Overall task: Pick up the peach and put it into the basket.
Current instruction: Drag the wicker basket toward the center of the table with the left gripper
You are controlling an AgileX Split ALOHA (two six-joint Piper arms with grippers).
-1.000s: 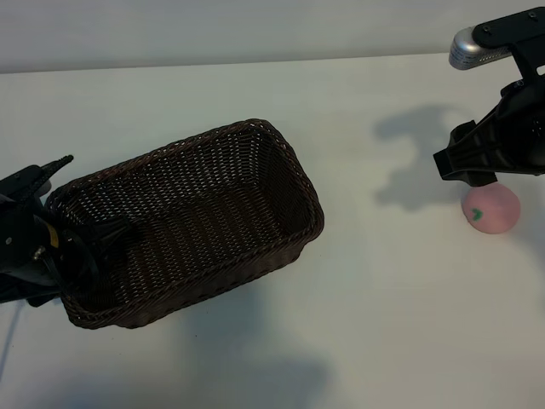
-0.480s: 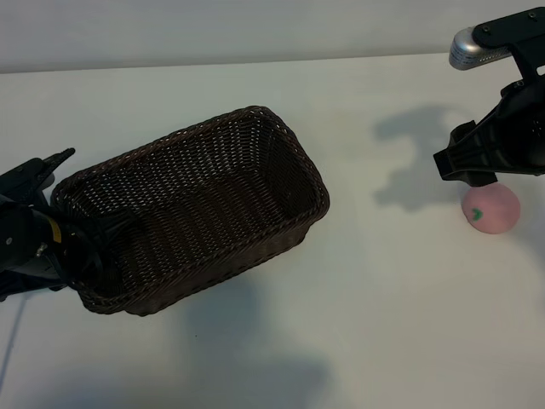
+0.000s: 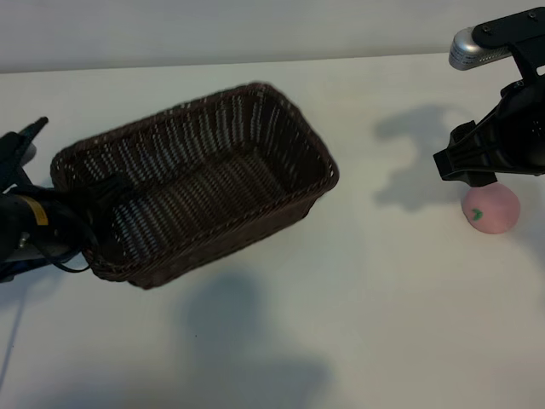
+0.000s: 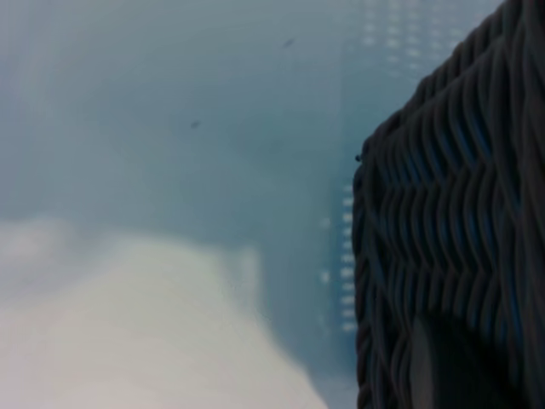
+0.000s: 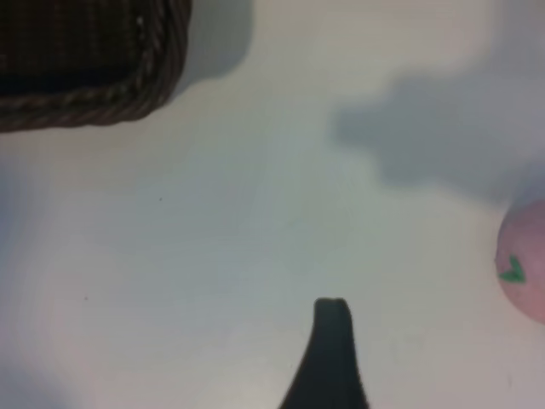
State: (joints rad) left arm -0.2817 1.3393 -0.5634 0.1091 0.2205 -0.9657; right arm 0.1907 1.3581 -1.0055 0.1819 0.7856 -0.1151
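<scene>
The dark-brown woven basket (image 3: pixel 294 128) hangs tilted above the white table, casting a shadow below it. My left gripper (image 3: pixel 98 213) is shut on its left end wall, which fills one side of the left wrist view as dark weave (image 4: pixel 451 239). The pale-pink peach (image 3: pixel 491 209) with a green leaf mark lies on the table at the far right. My right gripper (image 3: pixel 473 173) hovers just above and beside it, open and empty. In the right wrist view one dark finger (image 5: pixel 332 341) shows, with the peach (image 5: pixel 526 271) at the frame's edge and the basket's corner (image 5: pixel 85 85) farther off.
Bare white table (image 3: pixel 383 281) lies between the basket and the peach. The table's far edge (image 3: pixel 255 61) runs along the back. A thin cable (image 3: pixel 10 341) trails at the left front.
The left gripper closed on the basket's end wall. The basket rose, tilted and swung up and to the right. The right arm and the peach stayed still.
</scene>
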